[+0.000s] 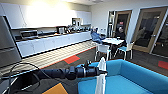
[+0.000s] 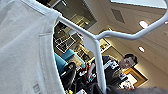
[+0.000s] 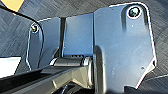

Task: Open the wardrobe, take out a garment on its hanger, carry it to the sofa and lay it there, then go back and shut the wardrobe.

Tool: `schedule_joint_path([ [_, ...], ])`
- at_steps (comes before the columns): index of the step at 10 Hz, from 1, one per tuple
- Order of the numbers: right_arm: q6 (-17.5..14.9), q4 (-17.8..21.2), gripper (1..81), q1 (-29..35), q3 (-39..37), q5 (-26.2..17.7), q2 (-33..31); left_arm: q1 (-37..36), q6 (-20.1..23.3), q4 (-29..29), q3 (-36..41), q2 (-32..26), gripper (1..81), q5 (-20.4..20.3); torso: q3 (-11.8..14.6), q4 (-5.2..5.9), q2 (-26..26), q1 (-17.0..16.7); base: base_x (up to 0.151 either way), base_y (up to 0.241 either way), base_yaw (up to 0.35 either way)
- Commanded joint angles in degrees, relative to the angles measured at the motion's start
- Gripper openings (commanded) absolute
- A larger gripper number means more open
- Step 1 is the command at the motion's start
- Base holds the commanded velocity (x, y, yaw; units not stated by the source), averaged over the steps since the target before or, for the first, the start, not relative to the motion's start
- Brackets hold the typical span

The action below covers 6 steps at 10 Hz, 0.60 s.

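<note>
My left arm reaches in from the left, and its gripper (image 1: 101, 72) is level with the near end of the blue sofa (image 1: 136, 80). The white garment (image 1: 101, 83) hangs straight down from it in a narrow fold, in front of the sofa's seat. In the left wrist view the garment (image 2: 22, 50) lies close to the camera with its collar seam showing. The thin white hanger (image 2: 99, 65) crosses that view, its stem running down toward the gripper. The right wrist view shows the robot's dark plate over grey carpet.
A long white kitchen counter (image 1: 52, 42) runs along the far wall, with a steel fridge (image 1: 7, 42) at the left. People sit at a white table (image 1: 113, 40) with white chairs beyond the sofa. A person (image 2: 117, 67) with a control rig stands nearby. An orange shape (image 1: 57, 89) lies low by my arm.
</note>
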Motion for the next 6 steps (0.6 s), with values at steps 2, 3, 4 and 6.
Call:
schedule_joint_path([
  [2,-0.26,0.21,81.1,2.25,0.50,-3.22,0.73,-9.93,1.01,1.75,1.91,-0.01,1.0,-2.70,0.00,0.00,0.00,0.00,0.000,0.000,-0.234],
  [3,-0.26,0.21,81.1,2.25,0.50,-3.22,0.81,-9.93,1.01,1.66,1.91,-0.18,1.0,-2.70,0.00,0.00,0.00,0.00,0.000,0.000,-0.234],
  [4,-0.26,0.21,81.1,2.17,0.50,-3.22,0.82,-9.92,1.01,1.66,1.91,-0.36,1.0,-2.78,0.00,0.00,0.00,0.00,0.000,0.000,-0.233],
  [6,-0.26,0.21,81.1,2.16,0.50,-3.22,0.82,-10.01,1.01,1.75,2.17,-0.36,1.0,-2.78,0.00,0.00,0.00,0.00,0.000,0.000,-0.234],
])
